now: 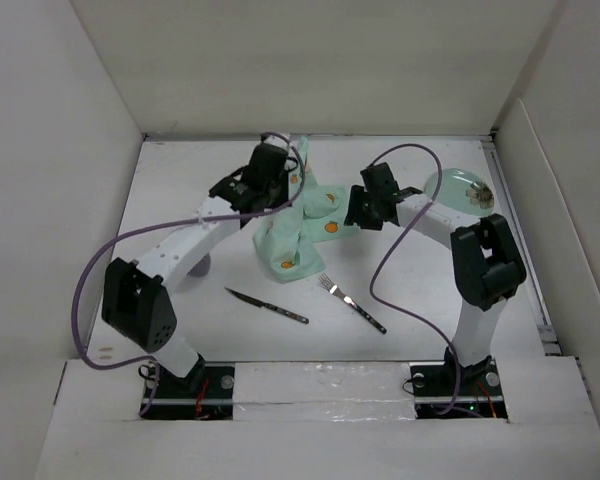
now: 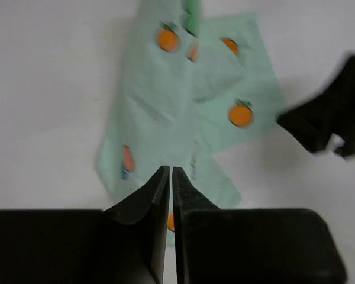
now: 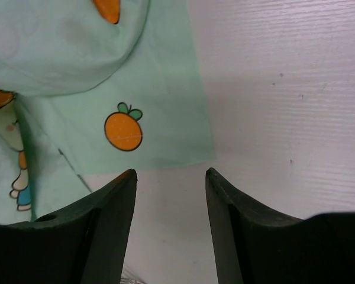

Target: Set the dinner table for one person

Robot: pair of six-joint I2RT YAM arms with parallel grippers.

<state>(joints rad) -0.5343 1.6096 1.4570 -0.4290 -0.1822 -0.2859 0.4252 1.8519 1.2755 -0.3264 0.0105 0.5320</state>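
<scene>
top: matte white dinner table (image 1: 170, 210) fills the enclosure floor, 2 arms bent inward over mint placemat (image 1: 298, 235) | left wrist: left gripper (image 2: 169, 173) closed above placemat, hold on cloth unclear | right wrist: right gripper (image 3: 170, 174) jaws apart, empty, at placemat corner

The top camera looks down from above and behind the arm bases (image 1: 185, 375), taking in the whole table (image 1: 180, 180). The wrist cameras look down past the left fingers (image 2: 154, 201) and the right fingers (image 3: 115, 207) from close up, the right nearer. All three share the green cloth (image 1: 298, 228).
</scene>
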